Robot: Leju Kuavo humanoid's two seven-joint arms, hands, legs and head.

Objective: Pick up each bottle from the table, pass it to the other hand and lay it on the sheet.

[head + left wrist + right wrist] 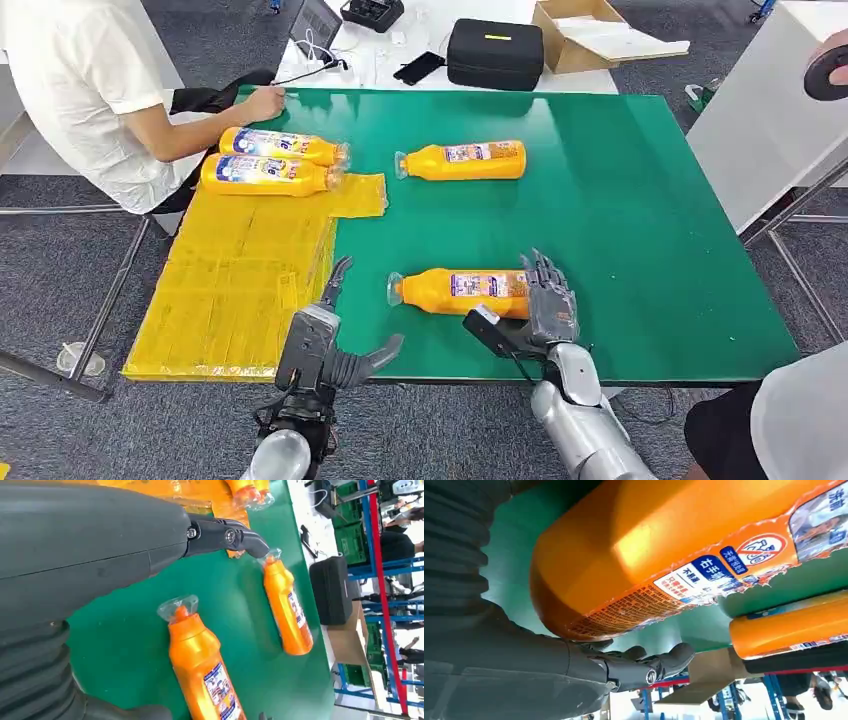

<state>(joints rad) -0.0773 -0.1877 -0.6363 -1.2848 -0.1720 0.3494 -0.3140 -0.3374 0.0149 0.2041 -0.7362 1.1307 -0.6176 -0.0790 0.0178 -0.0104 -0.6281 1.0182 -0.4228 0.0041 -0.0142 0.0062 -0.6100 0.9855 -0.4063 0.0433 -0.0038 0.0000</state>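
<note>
An orange bottle (455,288) (202,665) lies on its side on the green table (650,230), cap toward the yellow sheet (240,280). My right hand (548,300) is at its base end, fingers over the far side and thumb on the near side, spread and not closed; the bottle (674,545) lies close against the palm (524,675). My left hand (325,340) (100,545) hovers open at the sheet's near right edge, left of the cap. A second bottle (465,160) (287,610) lies farther back on the table. Two more bottles (280,145) (270,175) rest on the sheet's far end.
A person in a white shirt sits at the far left, one hand (265,100) on the table's back edge. Behind the table are a black case (493,52), a cardboard box (580,35) and a phone (418,67). A white table (760,110) stands to the right.
</note>
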